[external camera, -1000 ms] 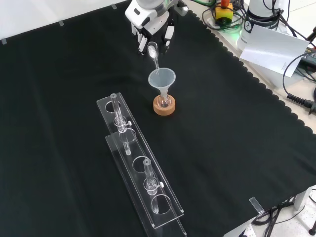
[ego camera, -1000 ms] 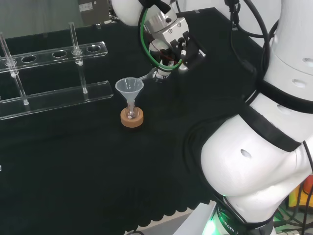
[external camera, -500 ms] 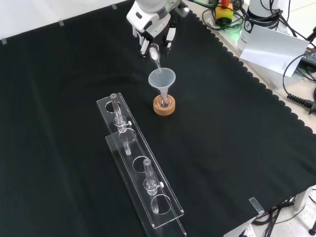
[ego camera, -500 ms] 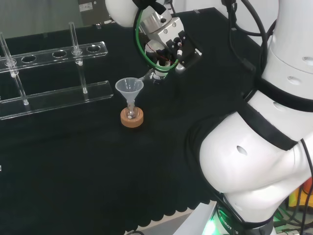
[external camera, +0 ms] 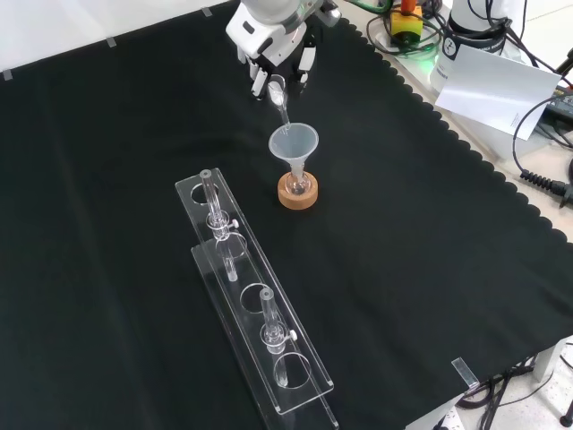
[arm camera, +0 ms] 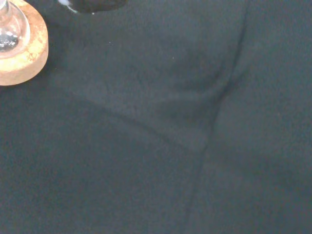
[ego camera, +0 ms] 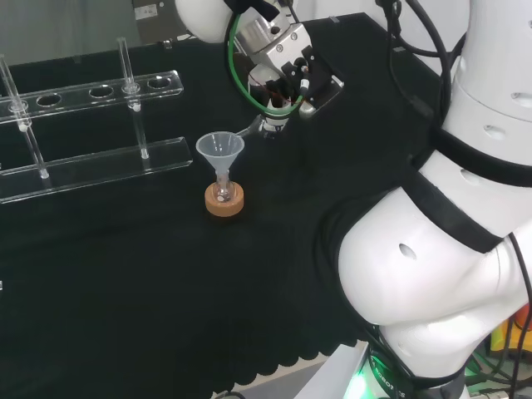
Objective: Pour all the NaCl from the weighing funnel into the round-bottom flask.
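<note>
- Fingers [external camera: 306, 61] of the black and white hand [external camera: 277, 54] are curled round the small clear glass weighing funnel [external camera: 278, 95], pinching its wider end above the bench.
- That weighing funnel is tilted, spout down, its tip at the rim of the translucent plastic cone funnel [external camera: 294, 143].
- In the front view the cone funnel stands in the neck of the small clear round-bottom flask [external camera: 297, 184], which sits on a round cork ring stand [external camera: 297, 193] on the black cloth [external camera: 430, 251].
- Judging by its look, the weighing funnel is light, stiff, smooth and breakable; holding the bulb end leaves the spout free.
- The cone funnel looks top-heavy on the flask, so a nudge could tip it.
- Whether salt remains inside cannot be told.
- A clear acrylic tube rack [external camera: 255, 318] stands near, well apart from the pour.
</note>
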Tool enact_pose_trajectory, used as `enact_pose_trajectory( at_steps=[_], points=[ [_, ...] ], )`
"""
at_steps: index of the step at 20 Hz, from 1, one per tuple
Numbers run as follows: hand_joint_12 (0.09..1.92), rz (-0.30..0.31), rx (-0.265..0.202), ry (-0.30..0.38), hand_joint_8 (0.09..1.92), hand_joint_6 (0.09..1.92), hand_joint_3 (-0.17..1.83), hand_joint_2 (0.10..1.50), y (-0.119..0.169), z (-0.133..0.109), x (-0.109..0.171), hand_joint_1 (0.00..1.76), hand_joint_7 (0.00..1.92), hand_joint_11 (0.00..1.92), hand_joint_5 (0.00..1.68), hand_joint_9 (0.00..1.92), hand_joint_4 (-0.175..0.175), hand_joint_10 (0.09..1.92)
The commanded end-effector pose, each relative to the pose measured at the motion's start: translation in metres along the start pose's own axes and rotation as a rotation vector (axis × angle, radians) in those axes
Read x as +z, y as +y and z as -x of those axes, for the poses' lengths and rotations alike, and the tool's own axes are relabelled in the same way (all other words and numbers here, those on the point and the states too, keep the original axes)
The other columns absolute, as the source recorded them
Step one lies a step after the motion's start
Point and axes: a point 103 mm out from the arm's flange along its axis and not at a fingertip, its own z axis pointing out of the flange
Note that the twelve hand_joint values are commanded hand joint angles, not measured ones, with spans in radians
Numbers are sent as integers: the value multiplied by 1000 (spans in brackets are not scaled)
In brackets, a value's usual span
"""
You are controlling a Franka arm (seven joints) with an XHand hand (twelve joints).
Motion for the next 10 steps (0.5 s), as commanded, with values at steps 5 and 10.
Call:
enact_pose_trajectory(
  at_steps=[5,10],
  points=[
    [814,-9,-19,-86,376,906,30,1064,1,-8,-22,1046,1244,1202,1059,1452,175,87],
    [812,-23,-23,-119,375,902,31,1063,2,-10,-24,1046,1242,1203,1061,1452,175,87]
  ],
)
